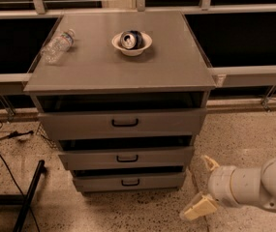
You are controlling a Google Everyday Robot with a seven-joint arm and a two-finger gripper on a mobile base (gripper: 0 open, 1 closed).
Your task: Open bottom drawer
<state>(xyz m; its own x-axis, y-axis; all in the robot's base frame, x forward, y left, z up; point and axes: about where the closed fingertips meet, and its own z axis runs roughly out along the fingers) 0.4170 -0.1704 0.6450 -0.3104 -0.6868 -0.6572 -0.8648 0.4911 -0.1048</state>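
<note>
The bottom drawer (128, 181) is the lowest, shallowest grey front of three in the grey cabinet, with a small black loop handle (130, 182). Its front stands out a little from the cabinet. My gripper (203, 186) is low at the right, beside the cabinet's lower right corner, a little right of the drawer. Its two cream fingers (198, 208) are spread apart and hold nothing. The white arm (253, 185) reaches in from the right edge.
The top drawer (123, 123) and middle drawer (126, 157) sit above. On the cabinet top (166, 66) are a white bowl (131, 43) with a can in it and a lying plastic bottle (57, 45). A black stand leg (28, 197) and cables lie on the floor at left.
</note>
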